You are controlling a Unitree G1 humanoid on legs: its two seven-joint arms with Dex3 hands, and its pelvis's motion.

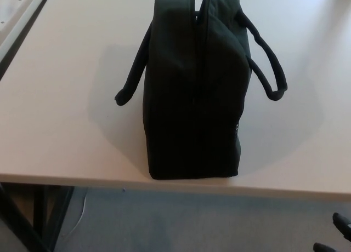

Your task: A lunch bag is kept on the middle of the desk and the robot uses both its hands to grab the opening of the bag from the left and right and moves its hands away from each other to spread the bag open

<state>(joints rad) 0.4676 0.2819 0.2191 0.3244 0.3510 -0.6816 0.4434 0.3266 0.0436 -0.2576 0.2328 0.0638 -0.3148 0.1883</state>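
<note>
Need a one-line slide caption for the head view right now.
Black lunch bag upright on desk, opening unspread; right hand low at frame corner.

Grey carpeted floor (181, 222) and dark desk legs (46, 211) below.

Matt black cloth lunch bag (192, 98); smooth matt desk (60, 120).
</note>
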